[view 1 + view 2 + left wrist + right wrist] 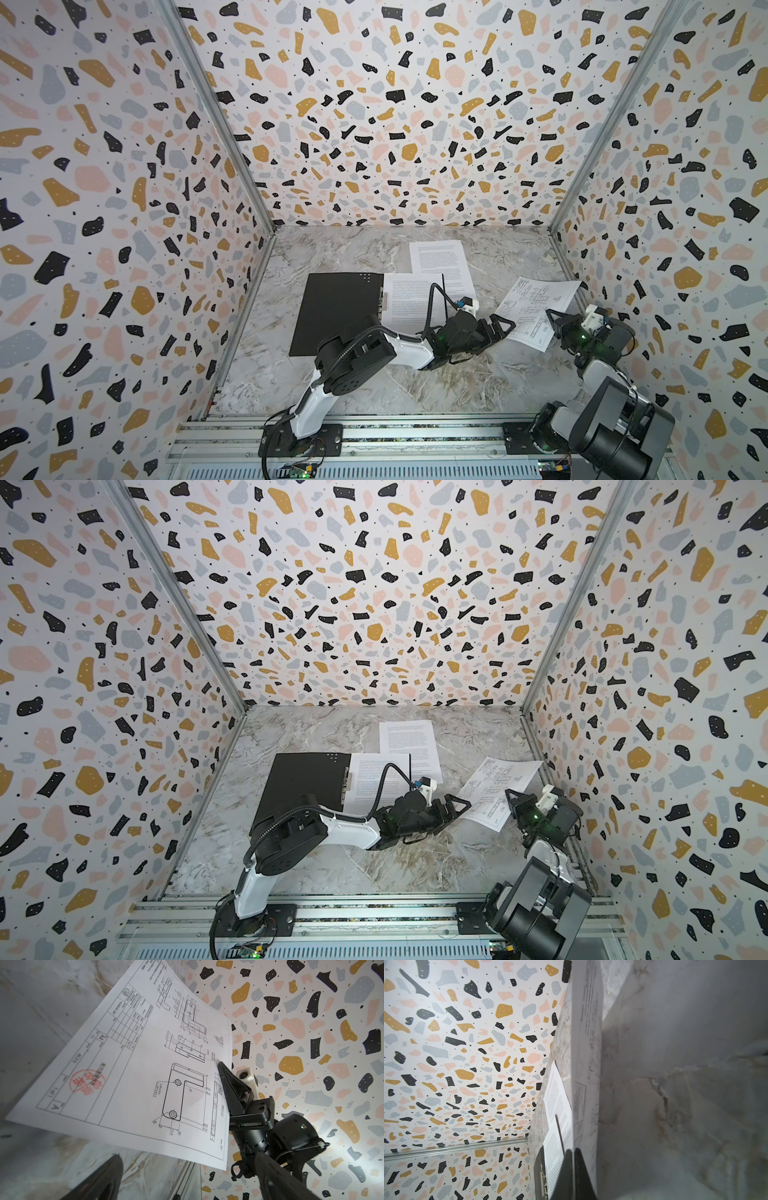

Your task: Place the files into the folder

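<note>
The drawing sheet [135, 1068] carries the only writing that can be read. In the left wrist view its title block [99, 1057] shows "A4", "403 G", "1 of 1" and a boxed "A", with a red round stamp [87, 1082] of Chinese characters over it. The outlines of an L-shaped bracket carry figures such as "13,5", "20", "66,79" and "71,57"; the finer table text is too small to read. It is a white sheet with thin black line drawings, held tilted near the right wall, its pinched edge raised off the marble-patterned bench [353, 386] and a shadow beneath it. The right tool [223, 1070] is clamped on that sheet's edge, jaws closed flat on the paper. The left tool [496, 328] sits close by the sheet's near corner with jaws spread wide, gripping nothing; whether it touches the paper I cannot tell. The folder [336, 311] lies open on the bench left of centre, black inside up, with a cluster of small pale dots at one far corner and a metal clip [381, 301] along its spine. A text sheet [409, 299], white with dense printed lines, lies on the folder's right half beside the clip, partly under the left arm's cable. A second text sheet [438, 259] lies flat farther back, its near part meeting the folder's far right edge. The print on both is too small to read.
</note>
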{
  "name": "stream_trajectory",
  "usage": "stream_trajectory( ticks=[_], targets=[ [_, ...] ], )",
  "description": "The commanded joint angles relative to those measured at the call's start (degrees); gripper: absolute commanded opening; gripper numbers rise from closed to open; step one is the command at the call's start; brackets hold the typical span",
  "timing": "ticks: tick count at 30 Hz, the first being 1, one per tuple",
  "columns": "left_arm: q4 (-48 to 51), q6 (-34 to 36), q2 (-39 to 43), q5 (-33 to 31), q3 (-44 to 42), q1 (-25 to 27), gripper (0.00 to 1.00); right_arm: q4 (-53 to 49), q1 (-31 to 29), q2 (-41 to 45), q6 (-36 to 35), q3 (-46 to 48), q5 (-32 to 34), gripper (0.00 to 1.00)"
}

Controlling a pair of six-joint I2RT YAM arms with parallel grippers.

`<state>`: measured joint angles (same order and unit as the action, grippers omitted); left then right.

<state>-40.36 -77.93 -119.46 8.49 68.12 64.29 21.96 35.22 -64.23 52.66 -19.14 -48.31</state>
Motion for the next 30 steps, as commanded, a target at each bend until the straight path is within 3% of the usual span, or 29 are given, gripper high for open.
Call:
stream_trajectory(
  ticks=[1,6,12,20,30],
  targets=[
    [7.45,7.61,2.82,-1.51,0.90,-0.55,1.00,-1.95,-2.26,2.56,0.01,-4.47,3.36,0.00],
    [19.46,16.65,8.08,-7.57,0.54,-1.59,1.00,-2.65,-4.65,3.75,0.28,-6.95,5.89,0.00],
    [23.48,20.60,13.98,-9.71,-2.61,-4.75,1.00,-3.74,-9.09,3.15,-0.05,-11.18,8.30,0.00],
    [25.59,24.60,24.31,-14.64,-10.98,-9.82,1.00,-7.99,-27.79,-0.89,-4.60,-18.61,14.90,0.00],
    [25.59,26.85,37.88,-13.01,-26.52,-24.99,1.00,-8.43,-51.65,-13.85,-4.83,-30.68,20.69,0.00]
  ],
)
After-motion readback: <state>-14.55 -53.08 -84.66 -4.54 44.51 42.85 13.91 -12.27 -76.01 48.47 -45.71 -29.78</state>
